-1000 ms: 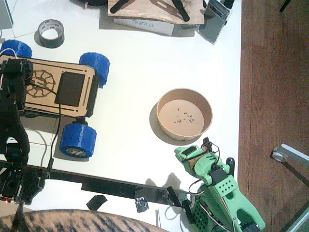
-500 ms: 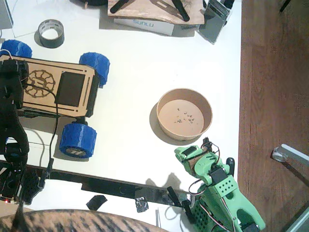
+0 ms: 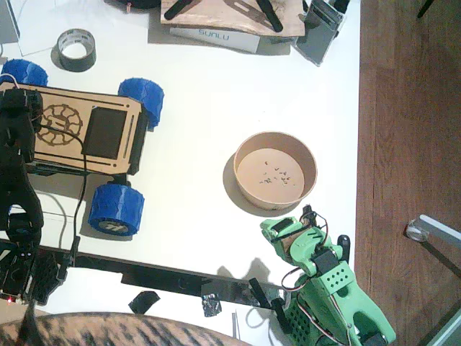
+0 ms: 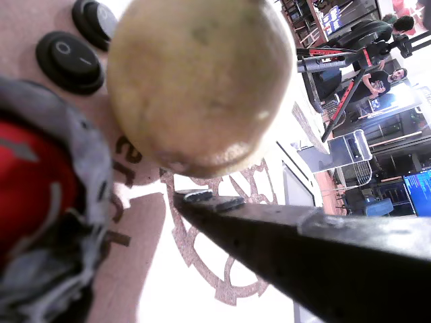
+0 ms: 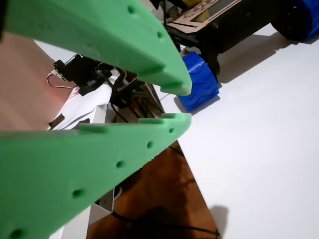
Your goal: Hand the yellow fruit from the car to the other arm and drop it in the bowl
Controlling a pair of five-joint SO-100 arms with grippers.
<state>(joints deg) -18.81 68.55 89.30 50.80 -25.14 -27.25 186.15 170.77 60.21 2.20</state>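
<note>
In a wrist view the yellow fruit fills the upper frame directly ahead of the camera, sitting on the car deck above the engraved gear emblem, with two black rocker switches beside it. One dark finger of the left gripper runs just under the fruit; the opposite finger is not visible. Contact cannot be confirmed, so whether the fingers grip the fruit or merely bracket it cannot be determined.

Handling judgement: the fruit appears light, firm and slightly rough-skinned, so slip risk is low, but its roundness lets it roll off the flat deck or squirt out of an off-centre pinch. Take hold across the widest diameter, fingers on opposite sides, leaving one half exposed for the receiving gripper.

In the fixed view the black left arm reaches over the car's left end, hiding the fruit. The green right arm rests at the lower right, its right gripper with fingertips nearly meeting and nothing between them. The bowl stands just beyond it, holding only crumbs. Farther off lies a grey tape roll
</note>
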